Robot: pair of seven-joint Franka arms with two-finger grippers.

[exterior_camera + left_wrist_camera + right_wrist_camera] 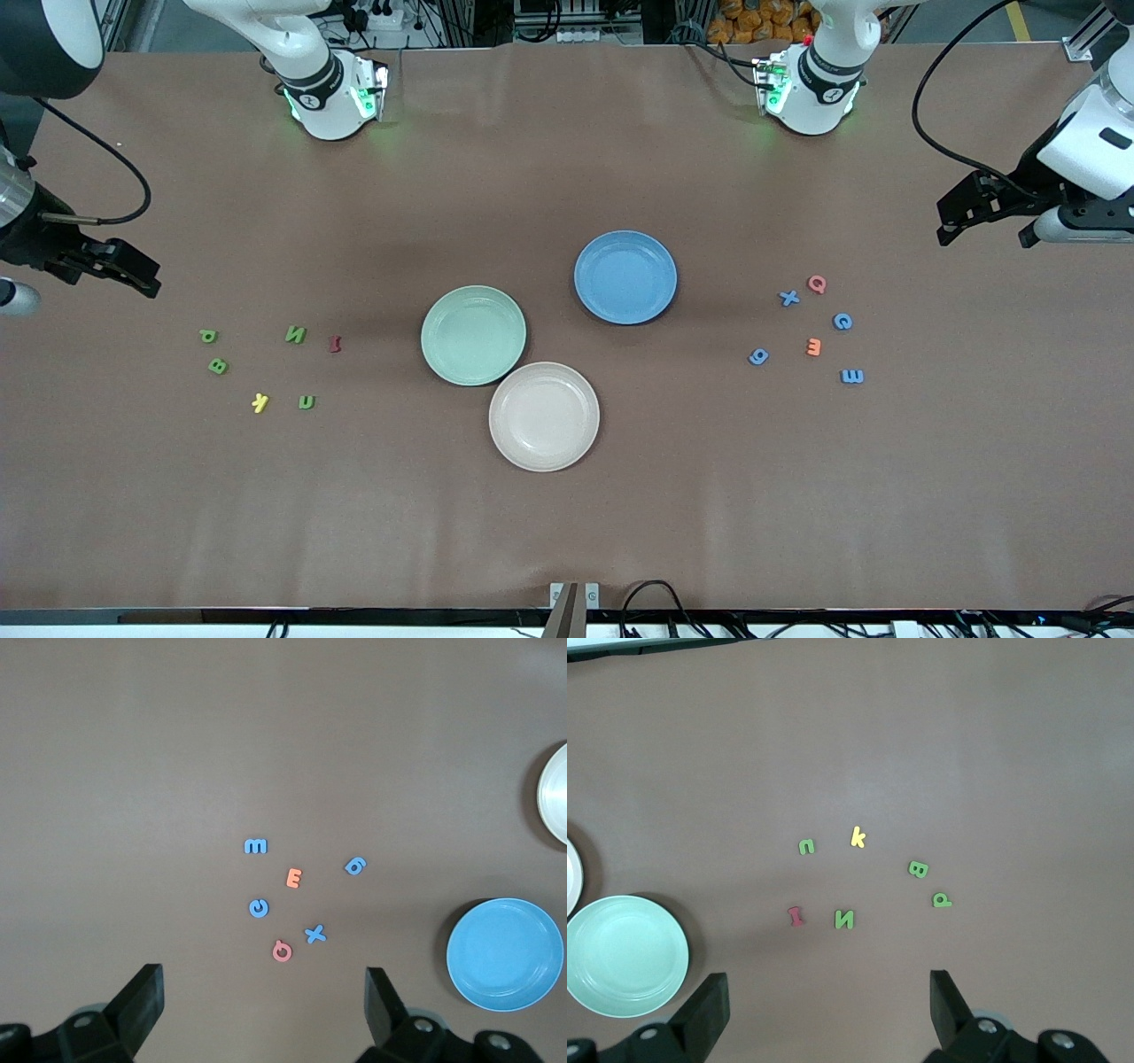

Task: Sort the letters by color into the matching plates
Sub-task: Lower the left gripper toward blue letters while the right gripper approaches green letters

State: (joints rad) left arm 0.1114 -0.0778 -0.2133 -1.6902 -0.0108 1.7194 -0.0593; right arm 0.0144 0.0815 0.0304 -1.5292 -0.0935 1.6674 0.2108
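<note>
Three empty plates sit mid-table: mint green, blue and pinkish-beige. Toward the right arm's end lie green letters P, B, N and U, a yellow K and a red piece. Toward the left arm's end lie blue pieces X, C, 6 and M, a pink Q and an orange E. My left gripper and right gripper hang open and empty above the table, each beside its own cluster.
The two arm bases stand along the table's edge farthest from the front camera. Cables lie at the edge nearest the camera. The brown table top is bare around the plates and letter clusters.
</note>
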